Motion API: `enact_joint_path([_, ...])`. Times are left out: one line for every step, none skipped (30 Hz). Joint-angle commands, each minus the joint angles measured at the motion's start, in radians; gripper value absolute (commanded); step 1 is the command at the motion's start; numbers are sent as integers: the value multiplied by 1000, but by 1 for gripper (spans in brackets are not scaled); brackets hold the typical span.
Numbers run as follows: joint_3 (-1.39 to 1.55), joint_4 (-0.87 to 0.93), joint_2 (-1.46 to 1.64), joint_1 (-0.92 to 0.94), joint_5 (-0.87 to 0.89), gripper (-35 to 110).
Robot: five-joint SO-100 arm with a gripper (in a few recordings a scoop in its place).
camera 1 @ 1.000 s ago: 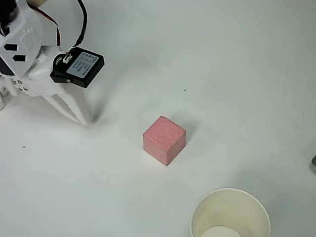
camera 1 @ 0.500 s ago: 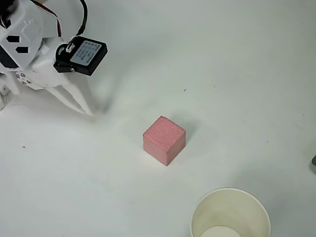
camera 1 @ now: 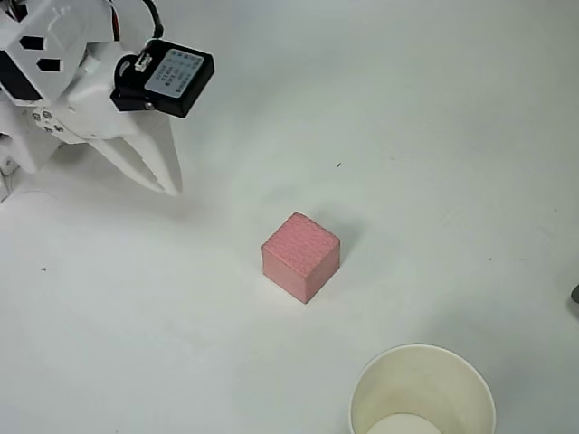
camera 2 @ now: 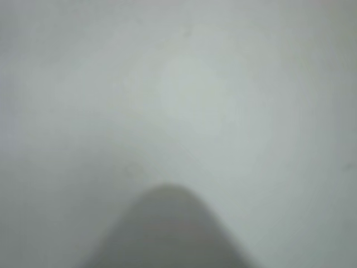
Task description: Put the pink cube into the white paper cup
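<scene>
Pincer [camera 1: 167,185], fingers apparently pressed together, hangs at ten o'clock from the cube [camera 1: 301,256], which sits free on the desk [camera 1: 434,136] at eleven o'clock from the cup [camera 1: 422,391]; it should spread wide, square to opposite faces, then descend.

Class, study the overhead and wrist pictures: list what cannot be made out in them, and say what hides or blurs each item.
1. The white paper cup: its near side is cut off by the bottom edge of the overhead view.
2. The gripper: the fingers overlap in the overhead view, so open or shut is unclear.
3. Wrist view: a blurred dark shape at the bottom; unidentifiable.
4. The pink cube: its far faces and underside are hidden by its own body.
</scene>
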Motion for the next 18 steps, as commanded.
enact_joint_path([-184, -78, -150, -17, -31, 0])
enact_joint_path([-202, -92, -184, -18, -32, 0])
enact_joint_path([-218, -107, -212, -20, -34, 0])
enact_joint_path([-232, -117, -236, -21, -34, 0])
enact_joint_path([-241, -124, -255, -23, -34, 0])
enact_joint_path([-242, -137, -267, -23, -32, 0])
enact_joint_path([-244, -147, -278, -25, -31, 0])
enact_joint_path([-244, -156, -288, -26, -28, 0])
enact_joint_path([-244, -172, -301, -28, -28, 0])
enact_joint_path([-247, -186, -316, -31, -26, 0])
enact_joint_path([-256, -195, -339, -35, -23, 0])
enact_joint_path([-272, -198, -367, -37, -21, 0])
enact_joint_path([-293, -198, -397, -40, -21, 3])
enact_joint_path([-316, -198, -428, -40, -21, 7])
enact_joint_path([-344, -198, -460, -41, -21, 11])
enact_joint_path([-373, -198, -492, -43, -26, 13])
enact_joint_path([-403, -196, -526, -43, -26, 15])
enact_joint_path([-433, -195, -557, -43, -28, 16])
